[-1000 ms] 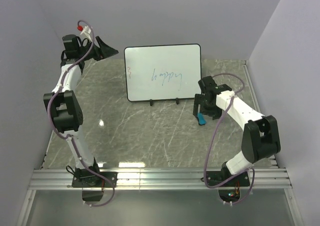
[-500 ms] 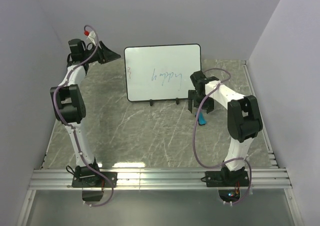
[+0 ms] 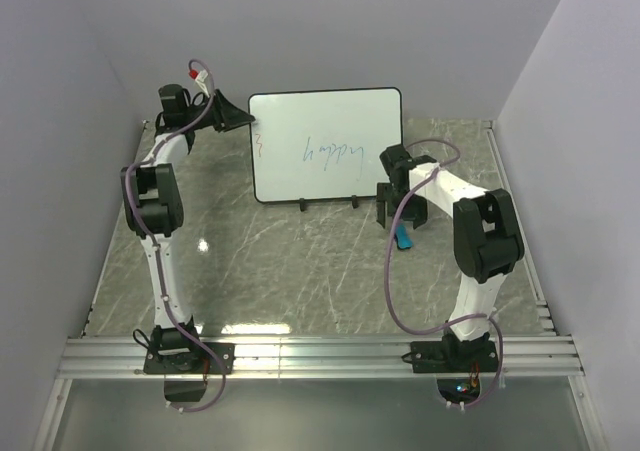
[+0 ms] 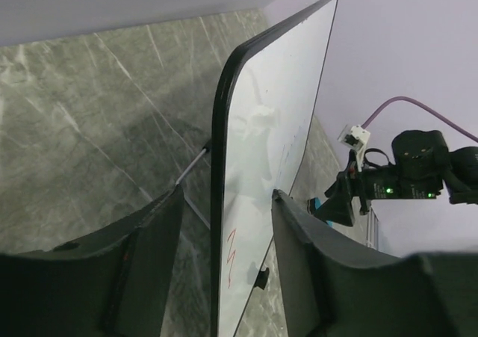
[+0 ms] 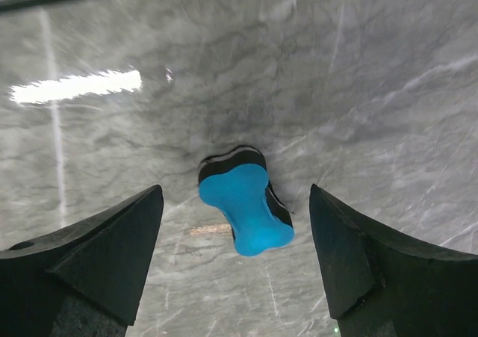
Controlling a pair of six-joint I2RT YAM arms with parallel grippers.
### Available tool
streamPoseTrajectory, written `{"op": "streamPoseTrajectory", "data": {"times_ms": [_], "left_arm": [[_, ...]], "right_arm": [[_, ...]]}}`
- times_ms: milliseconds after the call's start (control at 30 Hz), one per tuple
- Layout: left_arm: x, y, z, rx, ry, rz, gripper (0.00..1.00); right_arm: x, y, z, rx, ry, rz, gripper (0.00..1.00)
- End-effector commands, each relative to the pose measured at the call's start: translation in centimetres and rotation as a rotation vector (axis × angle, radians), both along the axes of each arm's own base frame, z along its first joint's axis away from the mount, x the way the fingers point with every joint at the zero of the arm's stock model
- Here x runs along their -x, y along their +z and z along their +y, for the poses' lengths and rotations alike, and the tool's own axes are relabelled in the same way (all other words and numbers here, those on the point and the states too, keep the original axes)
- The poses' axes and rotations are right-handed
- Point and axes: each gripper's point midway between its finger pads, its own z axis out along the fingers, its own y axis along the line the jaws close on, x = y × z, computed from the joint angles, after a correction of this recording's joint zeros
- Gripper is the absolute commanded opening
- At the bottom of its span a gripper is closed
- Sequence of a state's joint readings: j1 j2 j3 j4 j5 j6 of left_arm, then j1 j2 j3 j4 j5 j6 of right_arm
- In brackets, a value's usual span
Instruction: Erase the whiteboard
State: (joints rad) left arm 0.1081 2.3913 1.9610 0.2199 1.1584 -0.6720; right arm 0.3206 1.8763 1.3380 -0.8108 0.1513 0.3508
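Note:
The whiteboard (image 3: 325, 131) stands upright on two small black feet at the back of the table. It bears blue writing (image 3: 333, 152) and a red squiggle (image 3: 262, 146). My left gripper (image 3: 243, 121) is at the board's upper left corner. In the left wrist view the board's black-framed edge (image 4: 217, 165) runs between the open fingers of that gripper (image 4: 228, 193), with a gap on each side. A blue eraser (image 5: 245, 206) lies on the table in front of the board's lower right corner. My right gripper (image 5: 235, 193) hovers open above it, one finger on each side.
The table is grey marble (image 3: 290, 261). Pale walls stand close on the left, back and right. An aluminium rail (image 3: 320, 356) with both arm bases runs along the near edge. The board's feet (image 3: 303, 206) stick out forward.
My left gripper has moved right to straddle the board's upper left corner, and its jaws have narrowed. My right arm swung left at first and now holds above the eraser.

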Motion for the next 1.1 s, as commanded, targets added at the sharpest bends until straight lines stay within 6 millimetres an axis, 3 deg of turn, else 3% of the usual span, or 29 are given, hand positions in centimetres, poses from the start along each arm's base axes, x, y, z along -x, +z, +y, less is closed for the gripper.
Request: {"op": "streamPoseTrajectory", "data": {"times_ms": [0, 133, 200, 367, 400, 500, 600, 700, 767, 833, 867, 933, 967, 1033, 1067], "left_arm": [[0.0, 2.7, -1.1, 0.007, -0.052, -0.096, 0.55], [0.1, 2.0, -1.8, -0.001, -0.066, -0.087, 0.59], [0.2, 1.9, -2.0, -0.005, -0.065, -0.084, 0.53], [0.1, 1.8, -2.4, -0.009, -0.064, -0.075, 0.39], [0.1, 1.8, -2.4, -0.011, -0.065, -0.076, 0.33], [0.1, 1.7, -2.5, -0.017, -0.06, -0.065, 0.2], [0.3, 1.5, -2.8, -0.025, -0.063, -0.063, 0.16], [0.5, 1.1, -3.2, -0.035, -0.063, -0.049, 0.07], [0.6, 1.1, -3.3, -0.049, -0.061, -0.058, 0.06], [0.8, 0.4, -3.4, -0.061, -0.059, -0.047, 0.04], [0.9, 0.3, -3.4, -0.066, -0.056, -0.044, 0.03], [1.2, -0.3, -3.4, -0.08, -0.053, -0.039, 0.0], [1.3, -0.2, -3.4, -0.084, -0.051, -0.044, 0.0], [1.6, -0.9, -3.4, -0.088, -0.049, -0.034, 0.0], [1.8, -1.3, -3.5, -0.091, -0.046, -0.024, 0.0]], "right_arm": [[1.0, -0.2, 0.2, -0.003, 0.003, -0.008, 0.85], [2.5, -2.0, 0.7, -0.027, -0.009, 0.033, 0.79], [3.0, -2.9, 1.1, -0.045, -0.004, 0.044, 0.75], [2.9, -4.2, 1.6, -0.049, 0.0, 0.069, 0.52], [2.8, -4.2, 1.7, -0.047, 0.006, 0.071, 0.46], [2.3, -4.1, 1.8, -0.045, 0.011, 0.066, 0.42], [2.0, -3.9, 1.9, -0.046, 0.02, 0.063, 0.33], [1.5, -3.0, 1.9, -0.044, 0.02, 0.043, 0.17], [0.1, -1.2, 2.4, -0.063, 0.019, -0.017, 0.01], [-1.1, 0.6, 3.2, -0.076, 0.023, -0.063, 0.0], [-2.8, 3.0, 4.6, -0.103, 0.042, -0.132, 0.0], [-4.3, 5.7, 6.3, -0.118, 0.068, -0.2, 0.0], [-6.3, 8.6, 7.8, -0.15, 0.087, -0.276, 0.0], [-7.4, 11.0, 10.5, -0.182, 0.113, -0.327, 0.0], [-9.4, 13.1, 12.1, -0.215, 0.116, -0.386, 0.0]]}}
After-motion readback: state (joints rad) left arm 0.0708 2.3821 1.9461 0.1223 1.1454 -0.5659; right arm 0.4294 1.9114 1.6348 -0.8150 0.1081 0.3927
